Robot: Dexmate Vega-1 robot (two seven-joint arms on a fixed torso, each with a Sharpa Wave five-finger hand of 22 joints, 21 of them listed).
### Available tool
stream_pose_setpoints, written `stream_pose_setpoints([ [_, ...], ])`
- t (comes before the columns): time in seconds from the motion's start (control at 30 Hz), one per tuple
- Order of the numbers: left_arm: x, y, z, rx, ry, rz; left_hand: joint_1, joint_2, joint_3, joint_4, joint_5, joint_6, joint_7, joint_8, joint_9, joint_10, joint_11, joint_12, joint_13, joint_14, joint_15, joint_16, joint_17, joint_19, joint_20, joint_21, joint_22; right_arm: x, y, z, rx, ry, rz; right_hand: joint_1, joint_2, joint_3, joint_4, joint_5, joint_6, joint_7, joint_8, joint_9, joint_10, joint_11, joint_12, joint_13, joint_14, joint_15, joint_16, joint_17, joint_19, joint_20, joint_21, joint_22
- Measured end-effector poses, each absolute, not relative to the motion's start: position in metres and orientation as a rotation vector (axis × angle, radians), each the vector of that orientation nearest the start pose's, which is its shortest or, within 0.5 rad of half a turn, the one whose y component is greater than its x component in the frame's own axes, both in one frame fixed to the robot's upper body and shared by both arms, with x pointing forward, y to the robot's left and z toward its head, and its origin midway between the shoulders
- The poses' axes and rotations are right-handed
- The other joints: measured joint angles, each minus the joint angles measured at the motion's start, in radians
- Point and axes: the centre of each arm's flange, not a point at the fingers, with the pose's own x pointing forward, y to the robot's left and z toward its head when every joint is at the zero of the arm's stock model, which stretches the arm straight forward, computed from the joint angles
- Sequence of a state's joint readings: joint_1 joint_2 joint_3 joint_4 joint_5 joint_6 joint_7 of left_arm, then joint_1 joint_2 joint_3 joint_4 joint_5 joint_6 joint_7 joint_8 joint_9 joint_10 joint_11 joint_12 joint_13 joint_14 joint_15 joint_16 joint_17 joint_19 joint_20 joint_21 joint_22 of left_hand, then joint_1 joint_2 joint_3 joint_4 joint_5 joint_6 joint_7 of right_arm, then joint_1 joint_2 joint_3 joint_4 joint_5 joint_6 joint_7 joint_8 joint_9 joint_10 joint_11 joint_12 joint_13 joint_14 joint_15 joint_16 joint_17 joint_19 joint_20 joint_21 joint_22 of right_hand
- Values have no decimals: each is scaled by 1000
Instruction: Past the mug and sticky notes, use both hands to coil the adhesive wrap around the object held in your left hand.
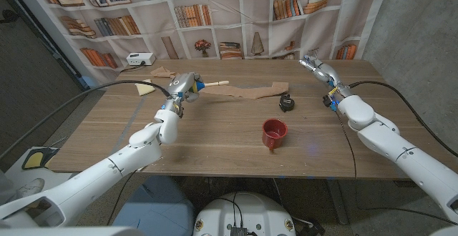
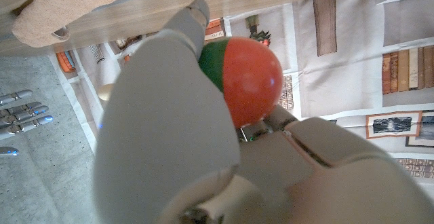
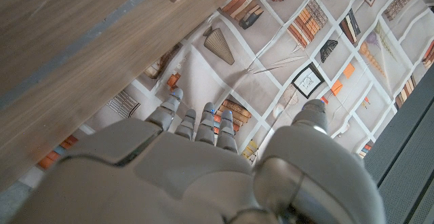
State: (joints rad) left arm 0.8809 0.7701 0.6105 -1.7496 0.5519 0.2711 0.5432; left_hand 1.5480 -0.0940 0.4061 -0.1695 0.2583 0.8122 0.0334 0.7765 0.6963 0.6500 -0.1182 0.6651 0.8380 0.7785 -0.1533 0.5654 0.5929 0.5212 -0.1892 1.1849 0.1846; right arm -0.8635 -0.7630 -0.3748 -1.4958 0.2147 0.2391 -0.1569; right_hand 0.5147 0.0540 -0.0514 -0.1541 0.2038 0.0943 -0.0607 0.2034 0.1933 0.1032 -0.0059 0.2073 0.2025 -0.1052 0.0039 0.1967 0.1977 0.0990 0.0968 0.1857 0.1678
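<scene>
Left hand (image 1: 182,88) is closed round a multicoloured maraca (image 2: 245,77), held up at the table's far left, past the red mug (image 1: 274,133); right hand (image 1: 317,68) hovers at the far right corner, fingers apart, holding nothing. The adhesive wrap (image 1: 247,91) lies as a tan strip on the table between them, one end near the left hand; it looks light, limp and likely self-sticking, so I'd pinch it by a free end and keep it taut. The maraca looks smooth and rigid; it could slip while wrapping.
</scene>
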Motion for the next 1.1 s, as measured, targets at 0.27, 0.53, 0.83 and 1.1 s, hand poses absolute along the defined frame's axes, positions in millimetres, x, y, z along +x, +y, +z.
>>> stream_pose_setpoints([
  [0.27, 576, 243, -6, 1202, -863, 447, -2, 2, 0, 0, -8, 1, 1, -3, -6, 0, 0, 0, -5, 0, 0, 0, 0, -6, -5, 0, -4, 608, -330, 30, -660, -712, -25, -4, -12, -10, 4, 0, -6, -4, 0, 0, 5, -5, 0, 0, -11, 4, 0, 5, -7, 7, 0, 0],
  [0.53, 572, 241, -7, 1184, -901, 468, -2, 2, 0, 0, -8, 1, 1, -4, -6, 2, -2, 0, -3, 1, -1, 0, 0, -6, -5, 0, -4, 605, -331, 35, -737, -711, -45, 9, -33, -12, 1, 8, -36, -9, -8, 0, -2, -8, -3, 5, -39, 7, 0, 2, -36, 18, -5, 1],
  [0.83, 569, 239, -11, 1168, -927, 485, -2, 2, 0, 0, -8, 3, -1, -4, -3, 2, -2, -8, -2, 2, -2, 0, -5, -5, -5, 0, -4, 603, -330, 39, -854, -702, -80, 15, -38, -15, 4, 8, -40, -6, -8, 5, -4, -7, -4, 5, -41, 9, 0, 2, -36, 18, -5, 2],
  [1.1, 567, 240, -16, 1156, -942, 499, -4, 4, 0, 0, -8, 5, -3, -4, -6, 6, -5, -8, 3, 2, -2, 0, -5, -5, -5, 0, -4, 603, -327, 44, -960, -693, -113, 15, -38, -15, 4, 16, -39, -6, -8, 5, -4, -7, -4, 5, -41, 9, 0, 2, -36, 18, -5, 2],
])
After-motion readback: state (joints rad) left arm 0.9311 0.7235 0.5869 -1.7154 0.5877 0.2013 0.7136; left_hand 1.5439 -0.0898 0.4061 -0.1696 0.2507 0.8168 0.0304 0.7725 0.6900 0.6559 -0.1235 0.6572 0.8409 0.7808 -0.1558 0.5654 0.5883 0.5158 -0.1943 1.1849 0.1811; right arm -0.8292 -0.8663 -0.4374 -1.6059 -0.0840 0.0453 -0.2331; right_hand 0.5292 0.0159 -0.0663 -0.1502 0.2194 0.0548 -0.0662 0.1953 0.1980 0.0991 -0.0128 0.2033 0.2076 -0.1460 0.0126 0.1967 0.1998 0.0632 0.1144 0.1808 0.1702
